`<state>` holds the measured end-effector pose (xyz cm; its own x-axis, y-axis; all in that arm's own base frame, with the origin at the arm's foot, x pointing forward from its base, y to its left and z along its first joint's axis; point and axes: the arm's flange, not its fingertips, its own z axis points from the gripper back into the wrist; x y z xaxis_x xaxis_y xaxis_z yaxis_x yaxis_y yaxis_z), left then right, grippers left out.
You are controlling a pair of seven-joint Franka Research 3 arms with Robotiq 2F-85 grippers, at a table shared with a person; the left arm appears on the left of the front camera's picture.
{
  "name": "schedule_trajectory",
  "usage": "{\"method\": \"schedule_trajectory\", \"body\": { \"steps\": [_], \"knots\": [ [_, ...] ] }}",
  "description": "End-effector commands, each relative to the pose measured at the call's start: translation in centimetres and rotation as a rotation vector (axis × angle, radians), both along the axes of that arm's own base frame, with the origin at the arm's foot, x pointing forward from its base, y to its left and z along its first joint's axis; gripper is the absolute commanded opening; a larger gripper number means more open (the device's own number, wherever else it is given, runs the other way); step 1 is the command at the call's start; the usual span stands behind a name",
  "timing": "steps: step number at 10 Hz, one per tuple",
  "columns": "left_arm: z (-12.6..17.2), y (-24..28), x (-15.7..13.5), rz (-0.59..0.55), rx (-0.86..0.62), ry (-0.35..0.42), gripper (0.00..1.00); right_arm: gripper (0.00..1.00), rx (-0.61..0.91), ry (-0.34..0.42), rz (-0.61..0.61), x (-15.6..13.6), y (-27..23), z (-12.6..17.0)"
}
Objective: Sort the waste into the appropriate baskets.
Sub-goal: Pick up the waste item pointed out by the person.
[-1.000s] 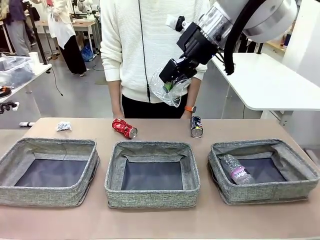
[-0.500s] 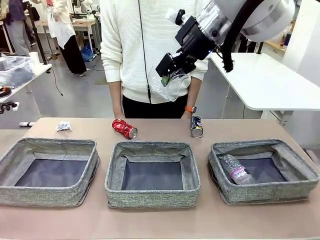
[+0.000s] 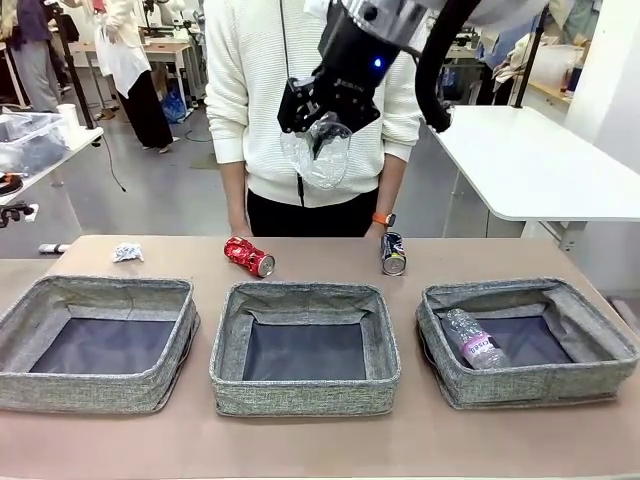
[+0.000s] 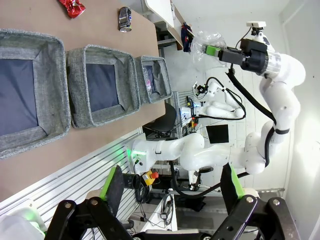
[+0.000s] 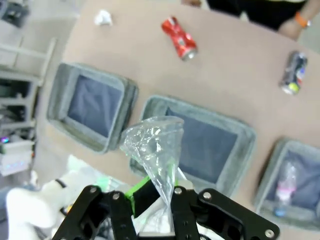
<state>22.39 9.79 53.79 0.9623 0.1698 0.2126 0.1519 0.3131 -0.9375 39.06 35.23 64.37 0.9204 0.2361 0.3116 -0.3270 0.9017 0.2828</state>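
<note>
Swinging toward the robot's left since a second ago, the right claw (image 3: 318, 125) is now hanging high above the table (image 3: 320, 445), in front of the person's white sweater (image 3: 250, 90) and no longer over the dark can (image 3: 393, 253). It is clamping its pads on a crumpled clear plastic cup, which is dangling below the fingers, well apart from everything on the table. Seen from the right wrist, that cup is lining up over the middle basket (image 3: 300, 296). The left claw (image 4: 171, 170) is standing wide, gripping nothing. The red can (image 3: 248, 256) and the dark can are lying on the table beyond the baskets. The paper wad (image 3: 127, 252) is sitting behind the left basket (image 3: 100, 288), and the purple-labelled bottle (image 3: 474, 340) is lying inside the right basket (image 3: 520, 292).
</note>
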Motion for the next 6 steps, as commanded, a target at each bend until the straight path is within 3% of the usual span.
{"method": "schedule_trajectory", "body": {
  "steps": [1,6],
  "knots": [
    [0.2,0.0,0.0,-0.008,-0.014,-0.024,1.0,0.04,-0.097,0.048,-0.087,-0.1,3.3,2.4],
    [0.2,0.0,0.0,-0.008,-0.014,-0.024,1.0,0.04,-0.248,0.066,-0.219,-1.1,7.1,8.9]
  ]
}}
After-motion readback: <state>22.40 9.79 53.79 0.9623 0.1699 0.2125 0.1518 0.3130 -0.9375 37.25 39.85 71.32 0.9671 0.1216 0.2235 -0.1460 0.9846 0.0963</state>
